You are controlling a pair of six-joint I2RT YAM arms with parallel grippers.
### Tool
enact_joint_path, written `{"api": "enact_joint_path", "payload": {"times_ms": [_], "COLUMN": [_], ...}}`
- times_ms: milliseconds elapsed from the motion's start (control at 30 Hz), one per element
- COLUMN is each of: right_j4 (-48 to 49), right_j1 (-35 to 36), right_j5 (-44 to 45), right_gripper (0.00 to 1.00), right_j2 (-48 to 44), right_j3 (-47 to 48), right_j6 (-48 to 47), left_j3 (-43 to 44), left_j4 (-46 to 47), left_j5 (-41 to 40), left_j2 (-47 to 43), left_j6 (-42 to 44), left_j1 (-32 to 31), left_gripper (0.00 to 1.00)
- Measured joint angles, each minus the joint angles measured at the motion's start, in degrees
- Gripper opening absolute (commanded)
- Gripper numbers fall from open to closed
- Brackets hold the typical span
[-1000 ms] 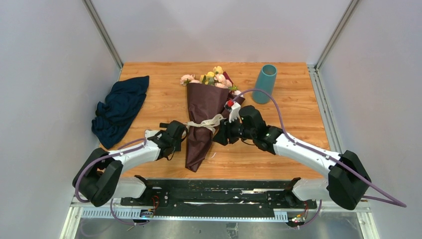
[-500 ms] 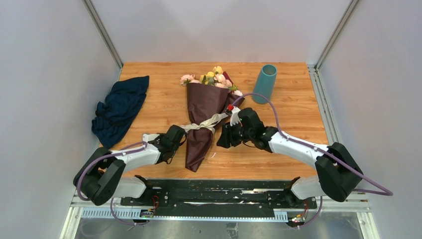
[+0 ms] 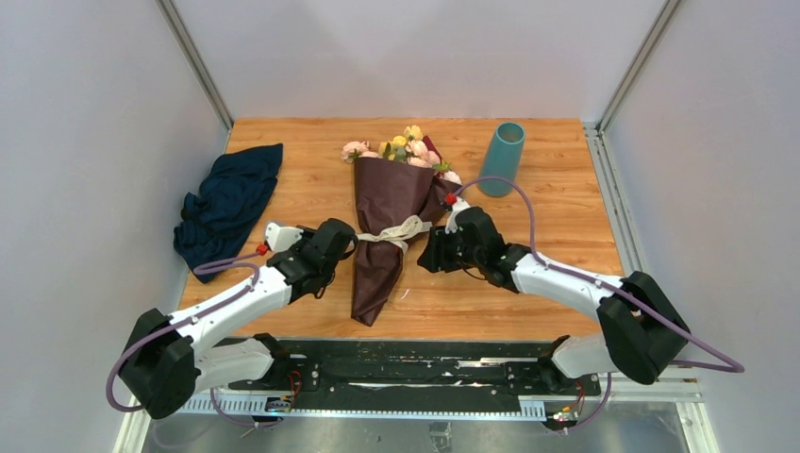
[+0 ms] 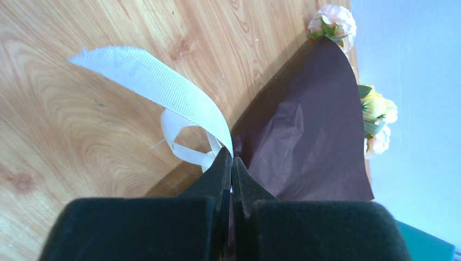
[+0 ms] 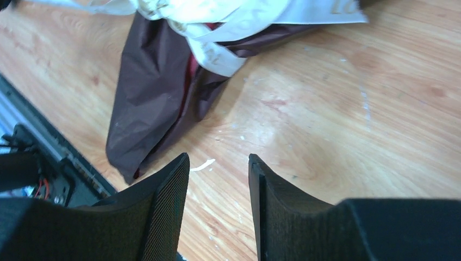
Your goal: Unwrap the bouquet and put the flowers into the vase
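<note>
**Ribbon pinched, bow not yet undone**

The bouquet [image 3: 382,203] lies wrapped at the middle of the table [image 3: 283,198], and the vase [image 3: 502,159] stands near the far right corner. The left hand [image 4: 232,160] pinches the ribbon [image 4: 163,87]. The right hand [image 5: 217,163] hovers half-open and empty. The next move is to pull the tail leftward. A second ago the left hand was open.

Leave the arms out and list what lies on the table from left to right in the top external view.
dark navy cloth → bouquet → vase
</note>
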Motion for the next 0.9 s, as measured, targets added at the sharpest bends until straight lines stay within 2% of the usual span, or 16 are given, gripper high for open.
{"api": "enact_joint_path", "payload": {"times_ms": [267,400,500,667,900], "right_j4": [3.8,10.03,17.84,31.23,63.36], "right_j1": [-0.11,-0.13,-0.22,-0.24,-0.28], "right_j5": [15.21,21.14,23.87,25.2,26.6], "right_gripper": [0.5,0.67,0.72,0.7,0.7], "right_j2": [-5.57,-3.17,0.35,9.33,24.5], "right_j3": [-4.17,-5.4,-8.35,-12.37,-17.18], "right_j6": [5.38,9.97,15.5,25.14,34.58], "left_j3": [1.57,2.47,3.21,3.17,3.17], "left_j4": [-5.01,-6.6,-6.71,-6.56,-8.02], "left_j5": [-2.25,-2.6,-2.97,-3.17,-4.76], "left_j2": [0.48,1.16,0.68,-2.84,-10.01], "left_j6": [5.11,7.96,9.84,12.68,15.78], "left_j1": [0.0,-0.02,-0.04,-0.04,-0.04], "left_gripper": [0.0,0.0,0.0,0.0,0.0]}}
